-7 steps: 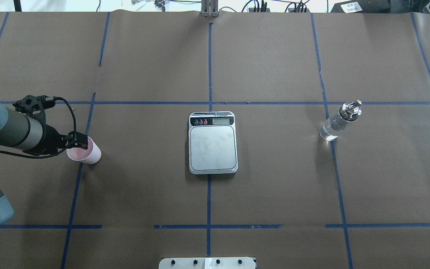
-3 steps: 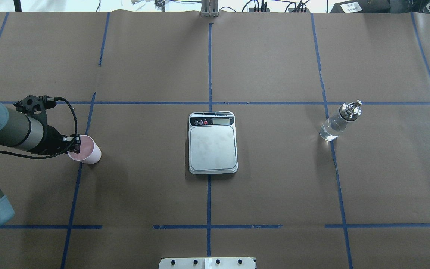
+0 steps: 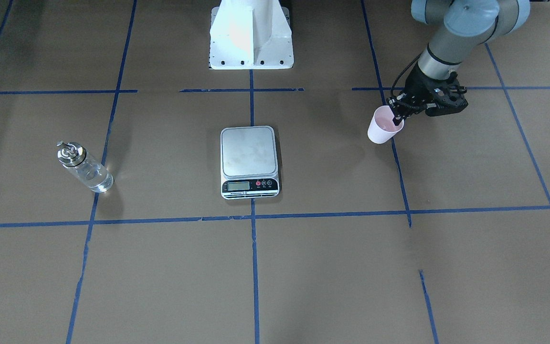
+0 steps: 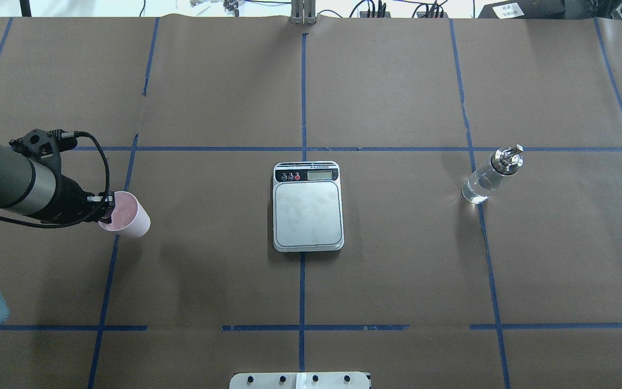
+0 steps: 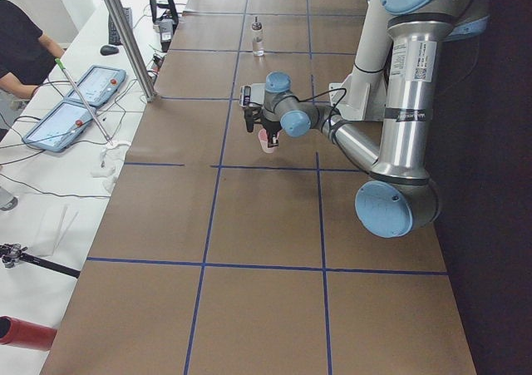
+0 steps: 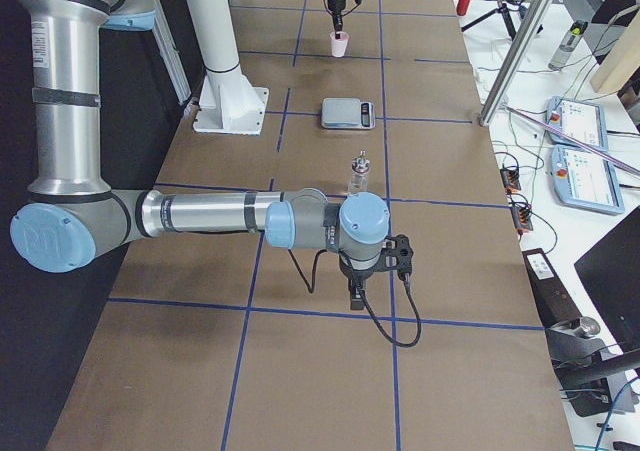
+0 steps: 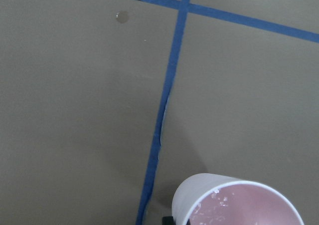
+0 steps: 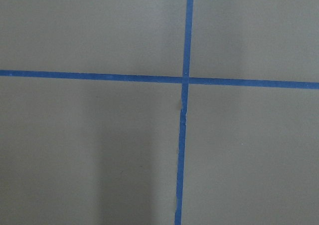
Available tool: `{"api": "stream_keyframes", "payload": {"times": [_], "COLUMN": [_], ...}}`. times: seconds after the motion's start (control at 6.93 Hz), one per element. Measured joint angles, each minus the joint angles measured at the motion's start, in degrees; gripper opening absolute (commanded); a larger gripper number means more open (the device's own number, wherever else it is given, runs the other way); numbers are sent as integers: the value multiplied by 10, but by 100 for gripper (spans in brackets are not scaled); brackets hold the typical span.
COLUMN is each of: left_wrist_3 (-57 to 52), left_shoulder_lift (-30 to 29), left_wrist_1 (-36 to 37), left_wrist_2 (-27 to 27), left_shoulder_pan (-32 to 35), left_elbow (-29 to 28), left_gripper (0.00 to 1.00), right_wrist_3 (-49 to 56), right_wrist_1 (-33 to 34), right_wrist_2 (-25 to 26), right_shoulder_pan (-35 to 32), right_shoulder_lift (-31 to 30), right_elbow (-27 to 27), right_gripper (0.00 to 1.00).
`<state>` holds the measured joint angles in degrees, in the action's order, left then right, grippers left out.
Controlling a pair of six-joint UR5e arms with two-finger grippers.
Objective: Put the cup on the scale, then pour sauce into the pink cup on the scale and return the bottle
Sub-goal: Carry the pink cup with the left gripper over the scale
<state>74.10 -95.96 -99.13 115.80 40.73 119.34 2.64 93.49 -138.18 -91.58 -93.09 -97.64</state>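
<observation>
The pale pink cup (image 4: pixel 127 216) is at the table's left side, and my left gripper (image 4: pixel 107 208) is shut on its rim, one finger inside and one outside. In the front view the cup (image 3: pixel 383 127) looks slightly raised and tilted under the left gripper (image 3: pixel 397 116). The left wrist view shows its pink inside (image 7: pixel 244 207). The scale (image 4: pixel 308 213) lies at the centre with a bare platform. The glass bottle (image 4: pixel 488 177) stands upright at the right, with clear sauce low inside. My right gripper (image 6: pixel 372 271) hangs over bare table near the bottle (image 6: pixel 359 174); I cannot tell if it is open or shut.
The white robot base (image 3: pixel 251 33) stands at the near edge. Blue tape lines divide the brown table cover. Two tablets (image 6: pixel 580 151) and cables lie on a side bench beyond the far edge, where a person (image 5: pixel 21 46) sits. A metal post (image 5: pixel 125 34) rises at that edge.
My left gripper closed on the cup's rim; the wrist rose a little, and the cup shifted slightly with it. Scale and bottle have not moved.
</observation>
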Motion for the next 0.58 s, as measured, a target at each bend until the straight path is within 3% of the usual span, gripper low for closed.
{"api": "stream_keyframes", "payload": {"times": [0.29,0.58], "left_wrist_3": [28,124], "left_shoulder_lift": [-127,-256], "left_wrist_1": [164,216], "left_wrist_2": [6,7], "left_shoulder_pan": [4,-3], "left_elbow": [25,-30], "left_gripper": [0,0], "right_wrist_3": [-2,-5], "right_wrist_1": [2,4], "right_wrist_2": [1,6], "right_shoulder_pan": [0,0], "right_shoulder_lift": [-1,-1], "right_elbow": [-4,-7], "right_gripper": [100,100]}}
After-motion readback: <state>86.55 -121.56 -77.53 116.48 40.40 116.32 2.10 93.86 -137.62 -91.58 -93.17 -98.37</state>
